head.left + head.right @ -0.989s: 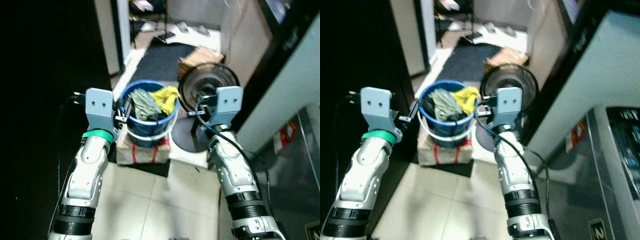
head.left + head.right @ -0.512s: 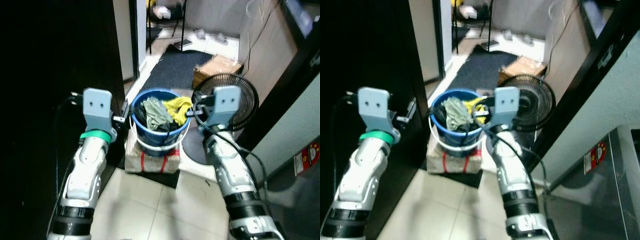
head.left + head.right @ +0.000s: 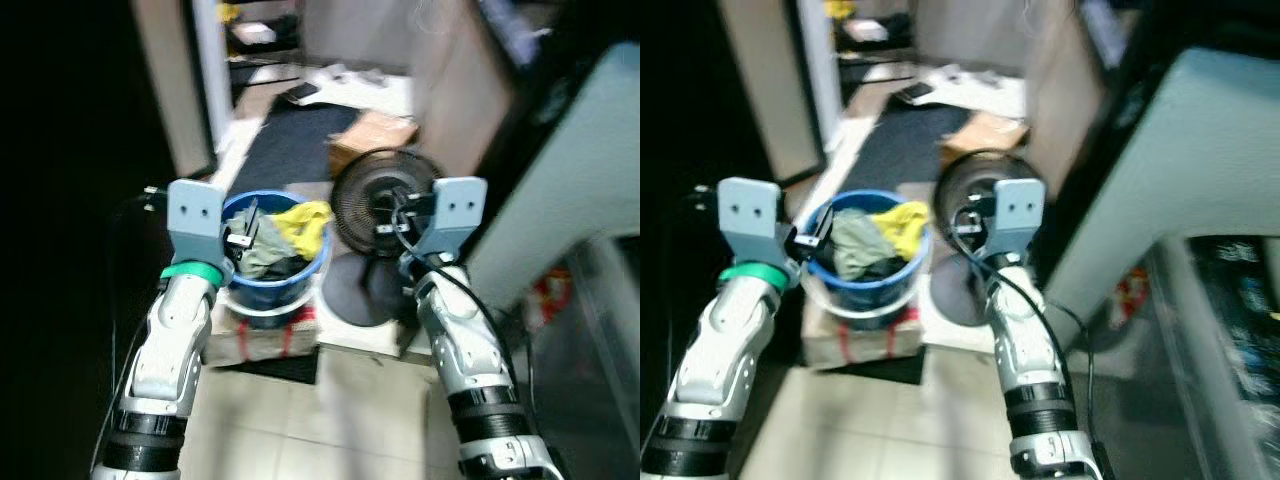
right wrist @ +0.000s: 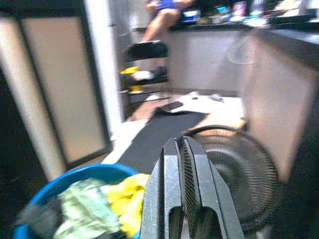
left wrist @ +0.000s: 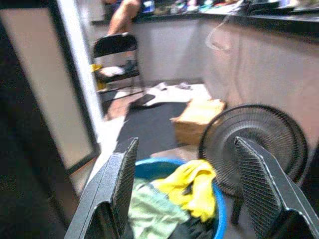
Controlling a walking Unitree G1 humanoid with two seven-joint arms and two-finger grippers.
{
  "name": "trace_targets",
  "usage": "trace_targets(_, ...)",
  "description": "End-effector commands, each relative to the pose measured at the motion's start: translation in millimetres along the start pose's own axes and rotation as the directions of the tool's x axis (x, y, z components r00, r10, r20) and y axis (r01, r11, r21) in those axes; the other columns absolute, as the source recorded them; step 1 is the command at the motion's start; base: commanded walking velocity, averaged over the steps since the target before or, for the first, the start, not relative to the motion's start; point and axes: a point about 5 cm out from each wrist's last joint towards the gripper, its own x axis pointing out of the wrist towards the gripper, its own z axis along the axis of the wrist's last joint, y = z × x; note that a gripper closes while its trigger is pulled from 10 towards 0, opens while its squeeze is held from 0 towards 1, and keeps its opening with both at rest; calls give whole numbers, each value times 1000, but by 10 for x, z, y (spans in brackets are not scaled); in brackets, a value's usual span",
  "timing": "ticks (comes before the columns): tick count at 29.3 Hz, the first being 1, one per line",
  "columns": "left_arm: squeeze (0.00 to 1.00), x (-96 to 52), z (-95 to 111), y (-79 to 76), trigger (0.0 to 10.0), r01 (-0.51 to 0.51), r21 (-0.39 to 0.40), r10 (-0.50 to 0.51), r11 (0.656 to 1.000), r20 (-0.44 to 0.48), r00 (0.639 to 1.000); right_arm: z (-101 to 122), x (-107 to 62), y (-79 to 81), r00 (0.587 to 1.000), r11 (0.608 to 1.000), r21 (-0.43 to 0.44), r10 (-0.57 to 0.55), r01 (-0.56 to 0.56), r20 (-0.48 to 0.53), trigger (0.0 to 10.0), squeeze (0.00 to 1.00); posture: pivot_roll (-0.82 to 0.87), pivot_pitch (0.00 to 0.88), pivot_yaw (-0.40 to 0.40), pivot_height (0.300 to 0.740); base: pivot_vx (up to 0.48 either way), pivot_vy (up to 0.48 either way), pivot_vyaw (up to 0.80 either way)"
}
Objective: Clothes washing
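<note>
While the blue bucket (image 3: 262, 268) of clothes (image 3: 280, 232) sits on a box (image 3: 262, 338) beside a floor fan (image 3: 385, 195), left gripper (image 5: 184, 194) hovers wide apart; right gripper (image 4: 182, 194) pressed together, empty.

Bucket (image 3: 270, 290) on box (image 3: 262, 338), clothes (image 3: 272, 238) inside; fan (image 3: 380, 195) right of it (mat (image 3: 290, 140) behind).

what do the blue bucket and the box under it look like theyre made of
The bucket looks like smooth, slightly glossy blue plastic with a pale band around it. The box beneath appears to be matte cardboard, tan with red straps or tape, though blur leaves that uncertain.
</note>
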Motion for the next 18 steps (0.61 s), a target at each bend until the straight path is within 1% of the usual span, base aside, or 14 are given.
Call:
trace_targets(1,0,-26,-44,72,10000,-19,11,20,1000,-21,1000,-26,1,99,1000,1000,15,26,-26,-9,10000,0,51,0,10,735,289,0,0)
trace_targets(7,0,-25,-42,74,10000,-19,16,20,1000,-19,1000,-24,2,106,1000,1000,9,30,-30,-8,10000,0,52,0,10,735,296,0,0)
trace_targets(11,0,-24,-41,75,10000,-20,17,21,1000,-18,1000,-21,2,115,999,999,1,37,-37,-5,10000,0,52,0,10,735,0,0,0)
trace_targets(14,0,-23,-42,74,10000,-21,16,21,1000,-19,1000,-25,6,120,999,999,-20,40,-40,-10,10000,0,52,0,10,735,0,0,800)
trace_targets(17,0,-21,-42,72,10000,-21,16,21,1000,-20,1000,-22,6,121,999,999,-22,40,-40,-7,10000,0,51,0,10,735,0,0,800)
trace_targets(18,0,-21,-42,72,10000,-21,15,21,1000,-20,1000,-22,5,123,999,999,-21,40,-40,-6,10000,0,51,0,10,735,0,0,0)
